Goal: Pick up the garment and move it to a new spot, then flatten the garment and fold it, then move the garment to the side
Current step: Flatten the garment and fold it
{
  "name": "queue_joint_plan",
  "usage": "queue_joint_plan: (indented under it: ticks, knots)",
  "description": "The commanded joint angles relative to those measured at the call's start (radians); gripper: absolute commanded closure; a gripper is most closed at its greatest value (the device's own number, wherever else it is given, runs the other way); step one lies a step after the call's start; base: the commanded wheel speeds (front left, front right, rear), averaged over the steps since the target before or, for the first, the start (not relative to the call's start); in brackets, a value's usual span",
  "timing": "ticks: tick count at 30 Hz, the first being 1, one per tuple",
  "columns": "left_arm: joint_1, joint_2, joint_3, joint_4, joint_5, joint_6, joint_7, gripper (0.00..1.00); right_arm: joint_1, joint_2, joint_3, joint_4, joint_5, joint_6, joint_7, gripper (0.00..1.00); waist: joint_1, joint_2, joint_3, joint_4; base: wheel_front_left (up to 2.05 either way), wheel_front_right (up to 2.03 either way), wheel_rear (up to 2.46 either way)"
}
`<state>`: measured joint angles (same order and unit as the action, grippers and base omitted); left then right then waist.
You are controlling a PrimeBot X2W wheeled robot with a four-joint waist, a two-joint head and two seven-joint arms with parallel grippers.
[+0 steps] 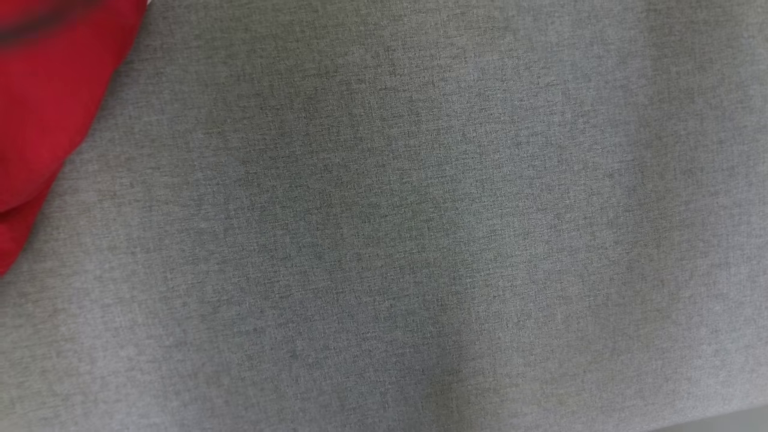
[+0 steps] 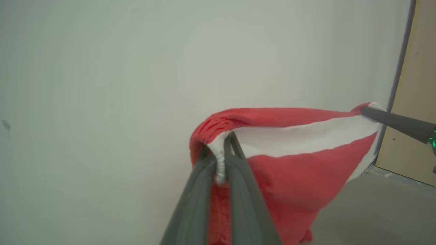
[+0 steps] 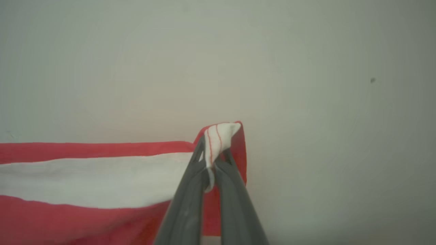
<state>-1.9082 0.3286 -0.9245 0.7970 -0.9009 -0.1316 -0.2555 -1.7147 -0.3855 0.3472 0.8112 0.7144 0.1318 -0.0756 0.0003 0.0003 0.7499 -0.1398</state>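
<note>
Red with one white band, the single garment hangs stretched between two claws, its long top edge running left to right, up in the air. The left gripper is clamped on its left corner. The right gripper is clamped on its right corner.

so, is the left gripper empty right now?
No, the left gripper is clamped shut on a bunched white edge of the red garment.
</note>
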Motion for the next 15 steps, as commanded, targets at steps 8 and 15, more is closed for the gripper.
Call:
queue_joint_plan:
  ticks: [8, 15]
  knots:
    - [0.350, 0.044, 0.073, -0.165, 0.053, 0.003, -0.010, 1.00, 0.347, -0.065, 0.054, -0.140, 0.129, -0.002, -0.072, 1.00, -0.0003, -0.0003, -0.131, 0.020, 0.00, 0.00, 0.00]
    - [0.719, 0.073, 0.200, -0.387, 0.125, 0.035, -0.010, 1.00, 0.711, -0.129, 0.060, -0.320, 0.196, -0.002, -0.101, 1.00, -0.0003, -0.0003, -0.249, 0.014, 0.00, 0.00, 0.00]
